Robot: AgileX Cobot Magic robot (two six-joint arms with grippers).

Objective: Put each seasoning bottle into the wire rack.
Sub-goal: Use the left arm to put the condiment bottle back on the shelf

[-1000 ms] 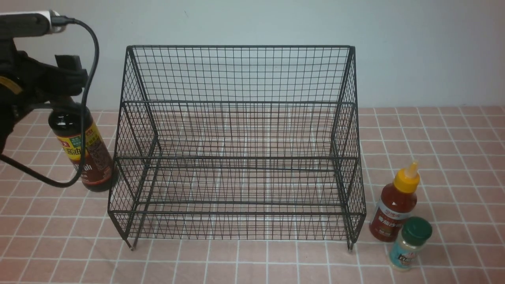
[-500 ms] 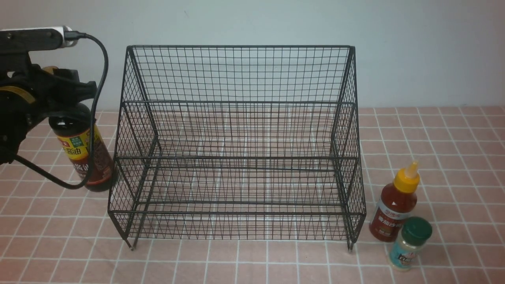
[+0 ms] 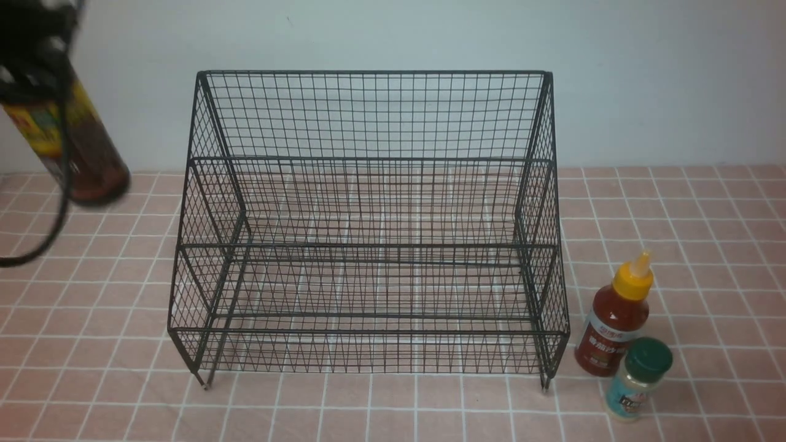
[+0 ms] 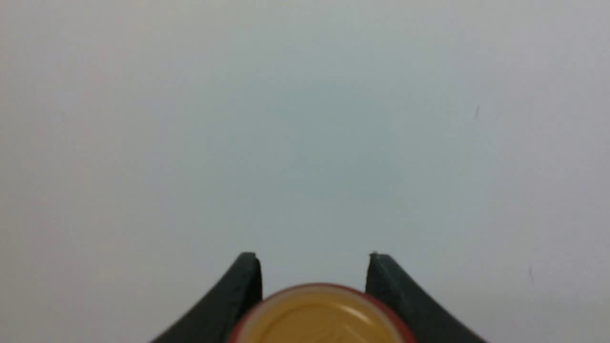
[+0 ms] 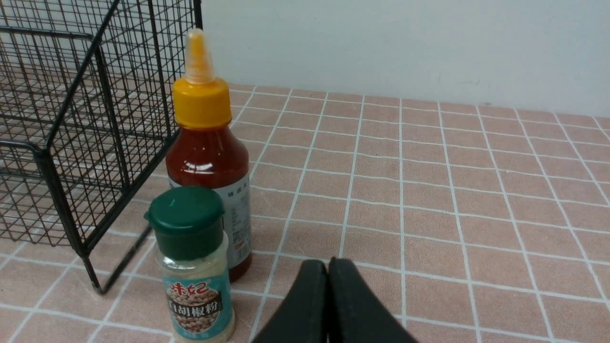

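Pink tiled table (image 3: 706,245) is being spanned by the black wire rack (image 3: 368,247). At its ten o'clock the tilted soy-sauce bottle (image 3: 92,159) is being held aloft by the left fingers (image 4: 238,295); at four o'clock the red squeeze bottle (image 3: 614,325) and green-lidded shaker (image 3: 635,380) are being seen upright. Right fingers (image 5: 314,305) are being pressed together.

Tilted soy-sauce bottle (image 3: 92,162) aloft beside rack (image 3: 368,202)
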